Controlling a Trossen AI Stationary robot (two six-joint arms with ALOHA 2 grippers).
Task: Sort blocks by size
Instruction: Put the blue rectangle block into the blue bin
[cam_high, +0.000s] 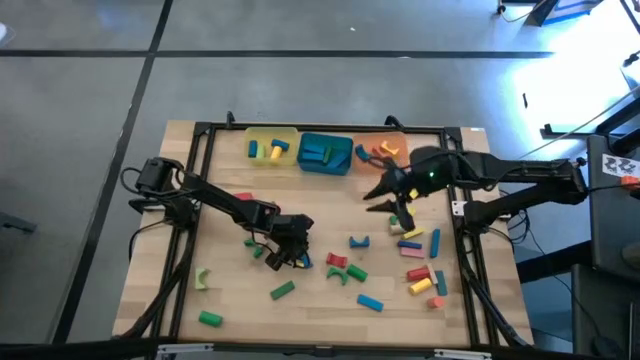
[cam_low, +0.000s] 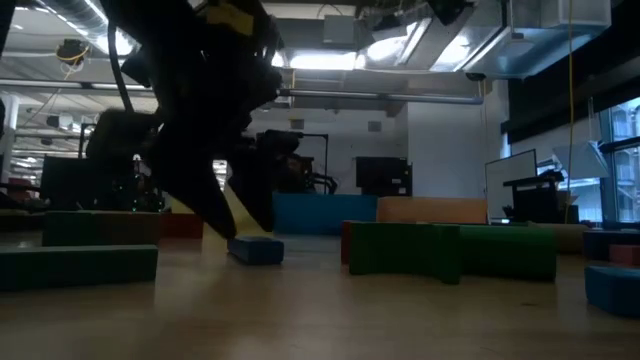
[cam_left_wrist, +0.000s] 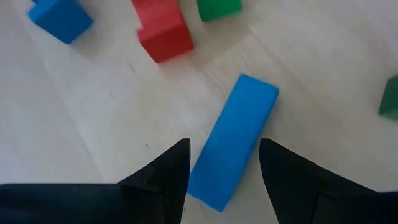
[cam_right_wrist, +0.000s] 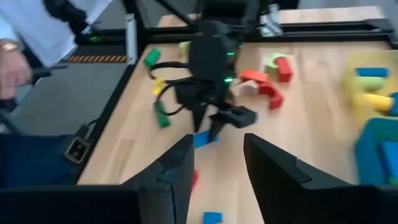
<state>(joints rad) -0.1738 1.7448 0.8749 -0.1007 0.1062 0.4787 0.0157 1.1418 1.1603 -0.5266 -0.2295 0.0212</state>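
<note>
My left gripper (cam_high: 296, 256) is open and low over the table's middle, fingers pointing down. In the left wrist view its fingertips (cam_left_wrist: 224, 144) stand on either side of the near end of a blue bar block (cam_left_wrist: 233, 140), which lies flat on the wood. The low view shows the same block (cam_low: 255, 250) at the fingertips. My right gripper (cam_high: 400, 214) is open and empty, raised above the table's right half. Its wrist view (cam_right_wrist: 219, 140) looks across at the left gripper and the blue bar (cam_right_wrist: 202, 138). Many coloured blocks lie scattered on the table.
A yellow tray (cam_high: 272, 146), a teal tray (cam_high: 325, 153) and an orange tray (cam_high: 385, 150) stand along the far edge with blocks in them. A red block (cam_left_wrist: 163, 31) and a blue arch (cam_left_wrist: 60, 18) lie just beyond the bar. More blocks cluster at the right (cam_high: 420, 270). A person stands beside the table (cam_right_wrist: 25, 56).
</note>
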